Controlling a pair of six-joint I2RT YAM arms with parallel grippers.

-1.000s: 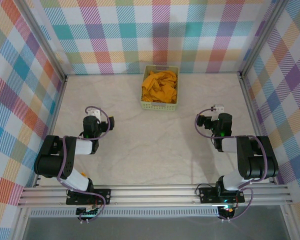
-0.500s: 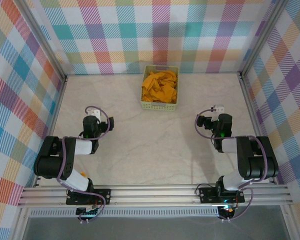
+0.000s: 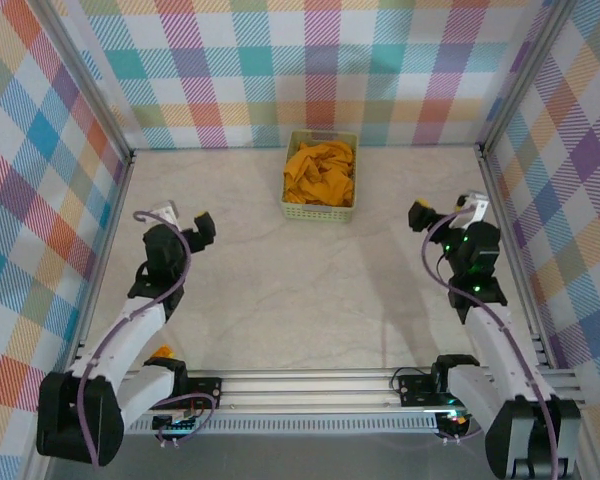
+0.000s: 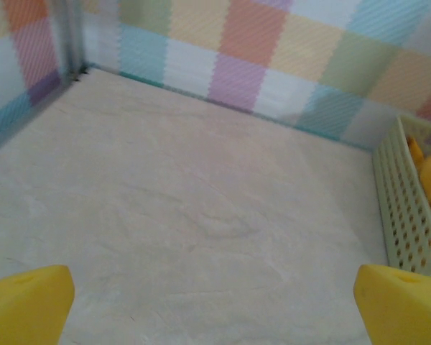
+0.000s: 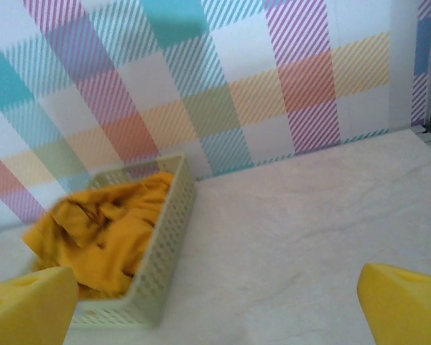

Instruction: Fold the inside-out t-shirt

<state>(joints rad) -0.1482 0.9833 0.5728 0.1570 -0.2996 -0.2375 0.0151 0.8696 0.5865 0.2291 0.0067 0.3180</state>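
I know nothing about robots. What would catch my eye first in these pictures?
The bright mustard-orange t-shirt stands out first, crumpled in a pale green basket at the far middle of the table. Loud pastel plaid walls rise around the table. Nearer the camera, the left gripper and right gripper hover on either side, both open and holding nothing.

The top camera looks steeply down from behind my arms over the whole bench [image 3: 300, 290]. The wrist cameras sit low, close to it: past my left hand [image 4: 215, 305] toward the far-left corner [image 4: 75, 72], past my right hand [image 5: 215, 309] toward the back wall [image 5: 273, 86]. All share the basket [image 3: 320, 210].
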